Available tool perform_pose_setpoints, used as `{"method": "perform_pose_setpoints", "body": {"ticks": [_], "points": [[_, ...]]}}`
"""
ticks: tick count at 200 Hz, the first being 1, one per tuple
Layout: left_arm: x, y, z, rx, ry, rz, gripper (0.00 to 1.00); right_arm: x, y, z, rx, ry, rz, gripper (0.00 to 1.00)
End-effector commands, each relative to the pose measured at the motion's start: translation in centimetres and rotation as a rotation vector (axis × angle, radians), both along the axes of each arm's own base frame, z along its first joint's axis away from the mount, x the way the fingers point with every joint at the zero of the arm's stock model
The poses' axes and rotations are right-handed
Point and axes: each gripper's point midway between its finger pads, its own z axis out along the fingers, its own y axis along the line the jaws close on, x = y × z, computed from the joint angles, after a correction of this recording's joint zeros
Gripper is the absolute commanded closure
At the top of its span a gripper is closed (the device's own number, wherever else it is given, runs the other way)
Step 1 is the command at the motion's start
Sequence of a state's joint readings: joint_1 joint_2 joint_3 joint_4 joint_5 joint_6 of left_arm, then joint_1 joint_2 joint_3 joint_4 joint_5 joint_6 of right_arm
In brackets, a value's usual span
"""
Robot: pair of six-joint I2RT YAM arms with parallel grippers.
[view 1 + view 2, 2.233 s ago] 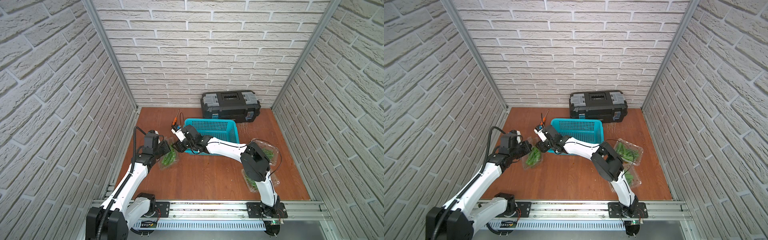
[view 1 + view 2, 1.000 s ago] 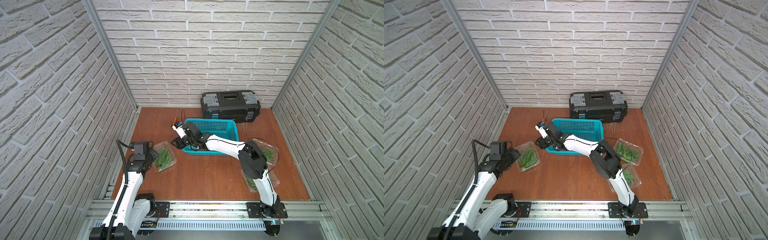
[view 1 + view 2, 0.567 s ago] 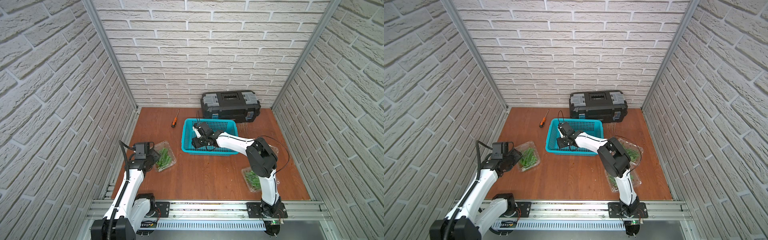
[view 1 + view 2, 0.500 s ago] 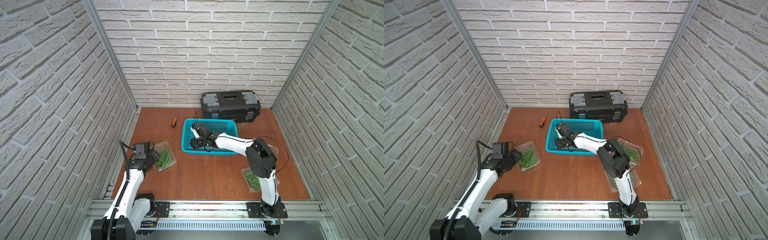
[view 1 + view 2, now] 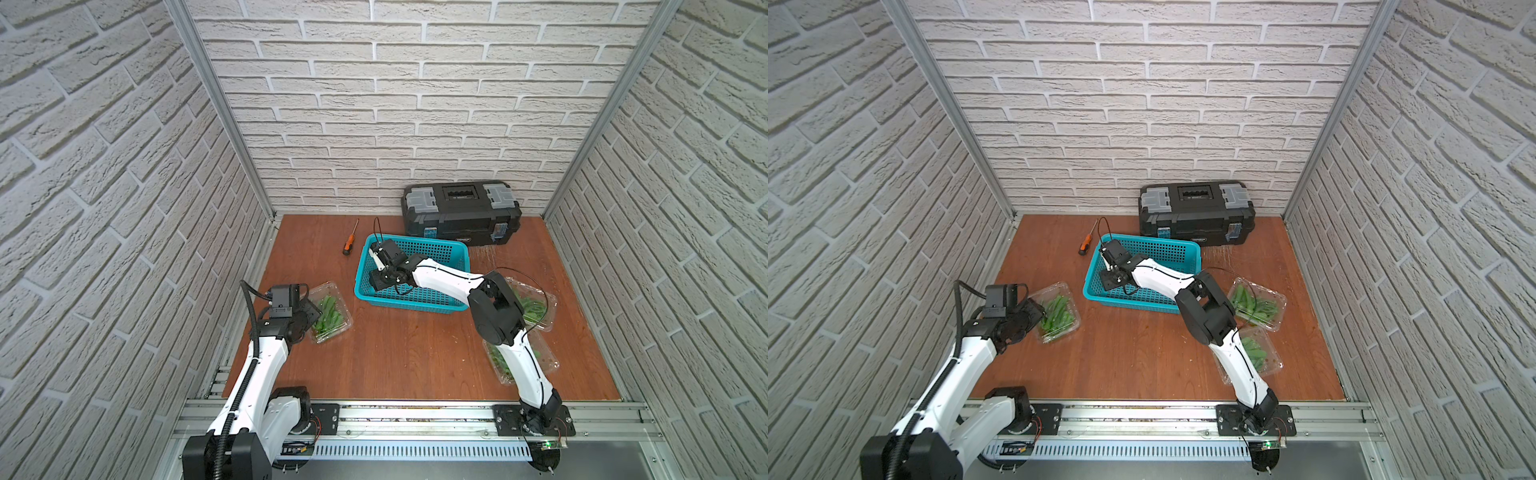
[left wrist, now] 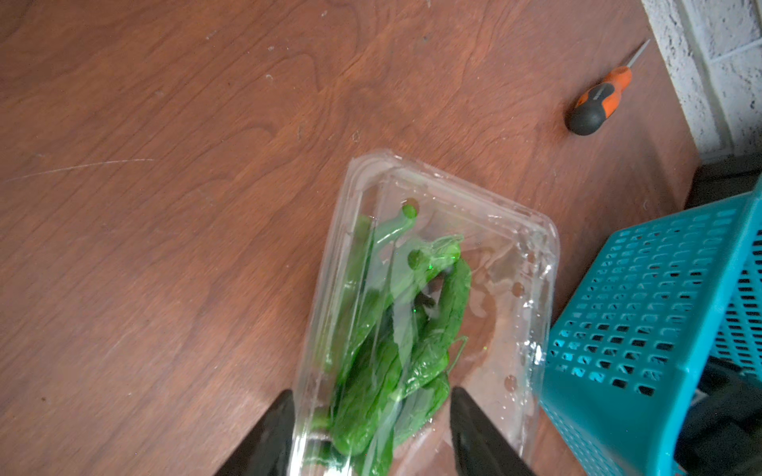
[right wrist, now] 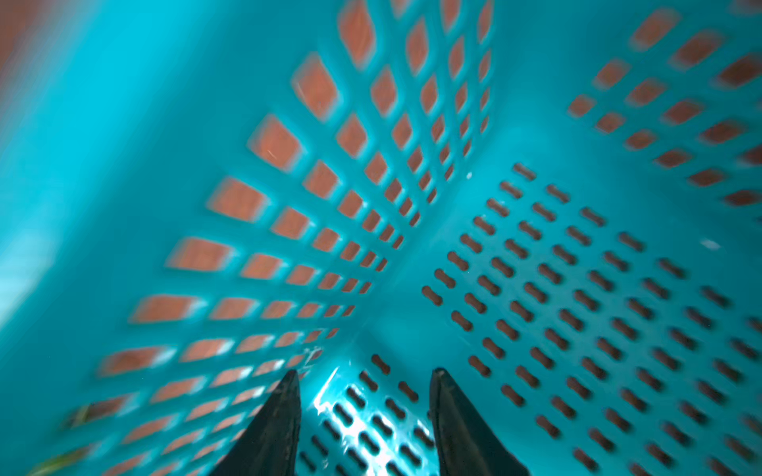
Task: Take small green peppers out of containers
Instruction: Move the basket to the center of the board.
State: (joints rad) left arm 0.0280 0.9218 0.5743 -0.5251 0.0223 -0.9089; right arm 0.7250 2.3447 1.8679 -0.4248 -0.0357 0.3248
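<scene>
Three clear containers hold small green peppers. The left container lies closed by the left wall, its peppers showing through the lid. My left gripper is open, its jaws astride that container's near end. Two more containers lie on the right, partly hidden by the right arm. My right gripper is open and empty, down inside the teal basket near its left front corner.
A black toolbox stands against the back wall behind the basket. An orange-handled screwdriver lies left of the basket. Brick walls close in on three sides, and a metal rail runs along the front edge.
My right gripper moved from the basket's left outer wall to inside the basket, uncovering the end of the screwdriver's handle. My left gripper's jaws spread wider over the container it had pulled to the left.
</scene>
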Motion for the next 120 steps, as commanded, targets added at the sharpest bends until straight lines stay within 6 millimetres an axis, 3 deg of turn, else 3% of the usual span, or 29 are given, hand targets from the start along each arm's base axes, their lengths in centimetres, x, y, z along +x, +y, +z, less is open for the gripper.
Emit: {"method": "perform_pose_setpoints", "body": {"ticks": [1, 22, 44, 61, 87, 120], "points": [[-0.3, 0.4, 0.0, 0.021, 0.001, -0.002, 0.39, 1.1, 3.3, 2.6, 0.114, -0.053, 0.077, 0.47], [-0.2, 0.4, 0.2, 0.032, 0.002, -0.013, 0.39, 2.3, 6.8, 4.9, 0.236, -0.094, 0.151, 0.47], [-0.2, 0.4, 0.1, 0.030, 0.012, -0.019, 0.38, 3.0, 10.5, 9.0, 0.408, -0.136, 0.251, 0.47], [-0.2, 0.4, -0.1, 0.028, 0.017, -0.015, 0.38, 3.1, 12.0, 11.8, 0.498, -0.175, 0.304, 0.47], [-0.2, 0.5, -0.2, 0.032, 0.021, -0.017, 0.37, 2.6, 11.3, 13.9, 0.474, -0.203, 0.316, 0.49], [-0.1, 0.5, -0.4, 0.033, 0.019, -0.021, 0.36, -1.6, 8.0, 15.8, 0.388, -0.244, 0.357, 0.48]]}}
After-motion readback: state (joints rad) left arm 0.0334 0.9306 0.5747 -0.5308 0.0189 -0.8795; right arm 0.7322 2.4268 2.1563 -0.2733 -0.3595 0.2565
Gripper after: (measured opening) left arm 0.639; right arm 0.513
